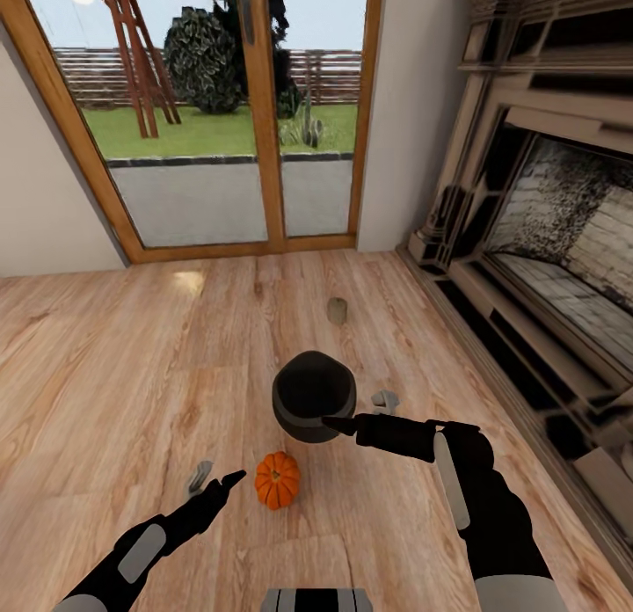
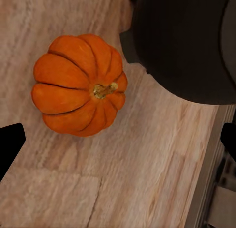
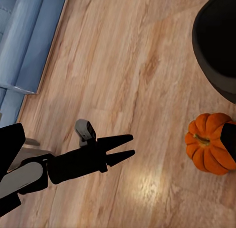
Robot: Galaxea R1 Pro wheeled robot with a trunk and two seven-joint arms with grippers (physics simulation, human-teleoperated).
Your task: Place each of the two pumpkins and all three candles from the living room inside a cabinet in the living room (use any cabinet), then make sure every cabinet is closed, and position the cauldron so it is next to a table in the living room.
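A bright orange pumpkin [image 1: 277, 479] sits upright on the wooden floor, just in front of the black cauldron [image 1: 312, 407]. My left gripper [image 1: 233, 480] is open and hovers a short way left of the pumpkin [image 2: 78, 85], with nothing between its fingers; its dark fingers [image 3: 118, 139] point toward the pumpkin [image 3: 209, 144]. My right gripper [image 1: 338, 425] is open, its tip at the cauldron's near rim; I cannot tell whether it touches. One tan candle [image 1: 337, 309] stands on the floor beyond the cauldron [image 3: 219, 41]. The cabinet is out of view.
Glass patio doors [image 1: 237, 128] close off the far wall. A stone fireplace [image 1: 545, 243] with a raised hearth runs along the right side. A blue sofa [image 3: 24, 41] stands beyond the left arm. Open wooden floor [image 1: 114, 348] spreads to the left.
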